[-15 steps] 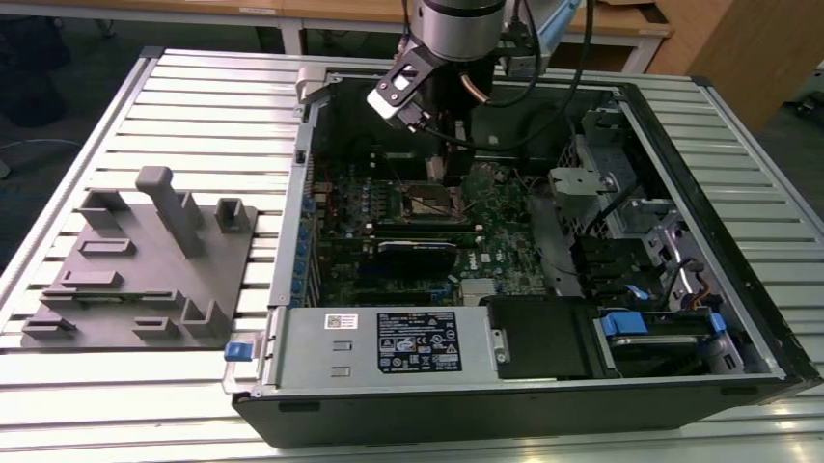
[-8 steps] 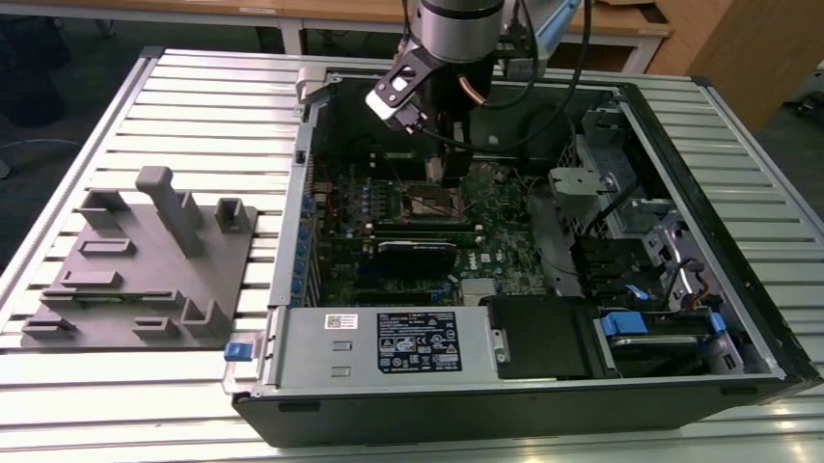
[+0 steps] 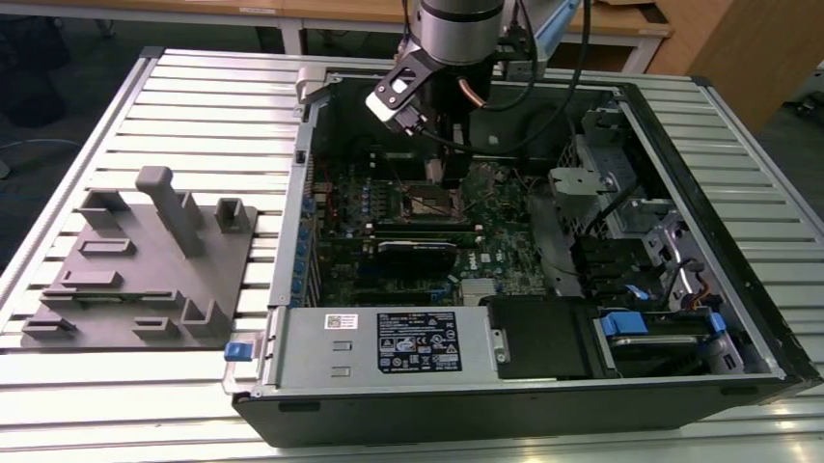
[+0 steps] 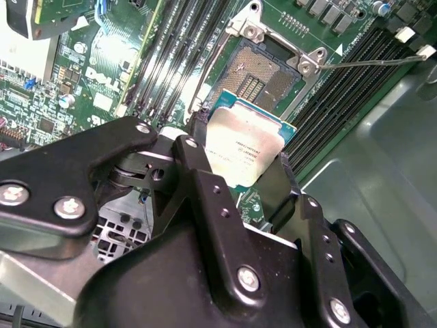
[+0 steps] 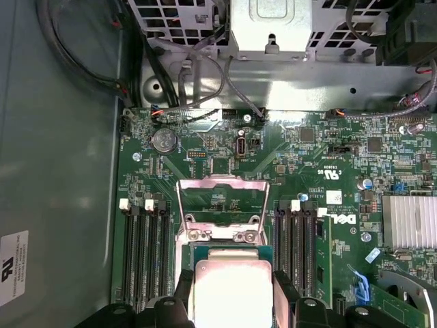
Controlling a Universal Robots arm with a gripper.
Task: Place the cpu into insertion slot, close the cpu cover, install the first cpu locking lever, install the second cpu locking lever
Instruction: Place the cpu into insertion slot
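Observation:
My gripper (image 4: 239, 152) is shut on the cpu (image 4: 244, 145), a silver-grey square chip on a green-edged board, pinched by its two sides between black fingers (image 4: 198, 160). It hangs just above and beside the open insertion slot (image 4: 261, 76), whose dark pin field is bare. In the first wrist view, the cpu (image 5: 232, 290) sits between the fingers, and the cpu cover (image 5: 222, 205) stands raised beyond it. A thin wire locking lever (image 4: 369, 63) sticks out sideways, unlatched. In the exterior view, the gripper (image 3: 447, 176) reaches down into the case over the slot (image 3: 431, 201).
The open computer case (image 3: 644, 116) lies on a slatted table. Memory slots (image 5: 147, 253) flank the socket. A black expansion card (image 3: 419, 253), a power supply (image 3: 386, 342) and a drive cage (image 3: 644, 222) surround it. A grey fixture plate (image 3: 142, 260) lies at the exterior view's left.

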